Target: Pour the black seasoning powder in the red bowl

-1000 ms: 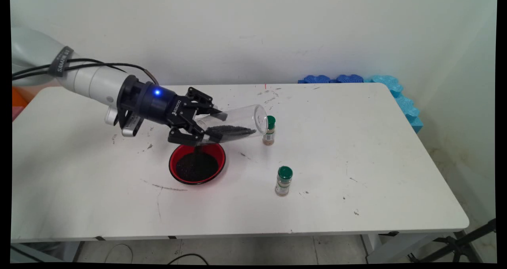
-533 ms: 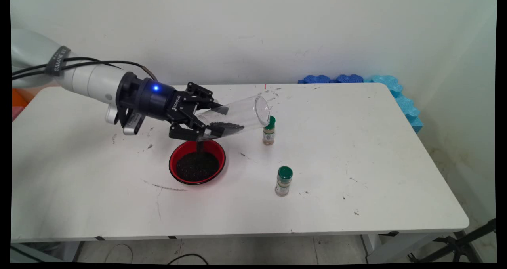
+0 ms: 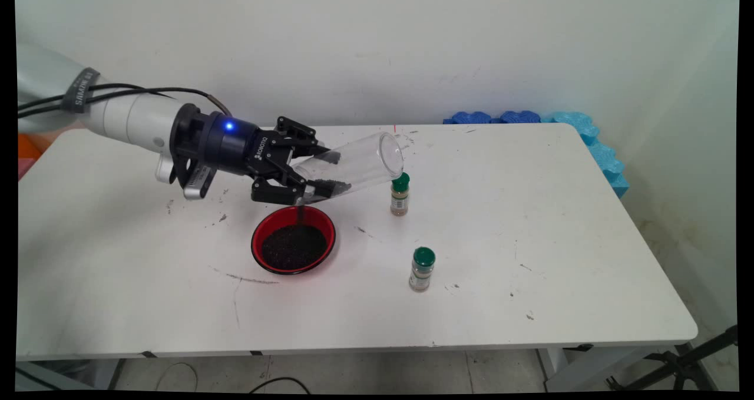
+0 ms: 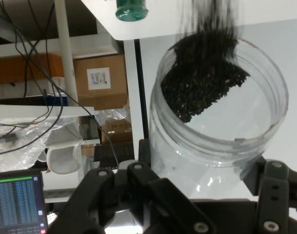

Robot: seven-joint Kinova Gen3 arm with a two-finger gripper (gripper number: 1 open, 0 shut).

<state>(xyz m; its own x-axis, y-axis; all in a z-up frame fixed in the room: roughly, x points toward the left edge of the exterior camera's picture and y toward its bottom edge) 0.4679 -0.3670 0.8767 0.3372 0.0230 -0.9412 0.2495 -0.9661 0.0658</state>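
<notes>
Compared with one second earlier, the base end of the clear jar (image 3: 353,165) had risen, its open mouth had tipped lower, and far fewer dark granules (image 3: 327,186) remained inside; the pincer (image 3: 311,173) had lifted slightly with it.

The pincer was pinching the clear jar near its open mouth, one finger (image 3: 327,156) on the upper wall and the other along the lower wall. The jar extended away from the pincer toward the right of the main view, with its closed base raised higher than its mouth. The remaining granules lay against the lower wall close to the pincer, and a thin stream fell from the mouth. In the hand view, the granules (image 4: 203,78) formed a dark mass on the jar (image 4: 221,131) wall, with streaks running toward the top of that view.

Directly beneath the pincer, the red bowl (image 3: 293,240) stood on the white desk (image 3: 530,223), apart from the jar, and held a bed of the same dark granules. The falling stream ended in this bowl.

Beyond the jar's raised base, just below it, a green-capped spice bottle (image 3: 399,194) stood upright on the desk. A second green-capped spice bottle (image 3: 422,268) stood upright farther out, toward the desk's near edge and well apart from the pincer. Blue foam pieces (image 3: 565,129) lay at the desk's far right corner against the wall.
</notes>
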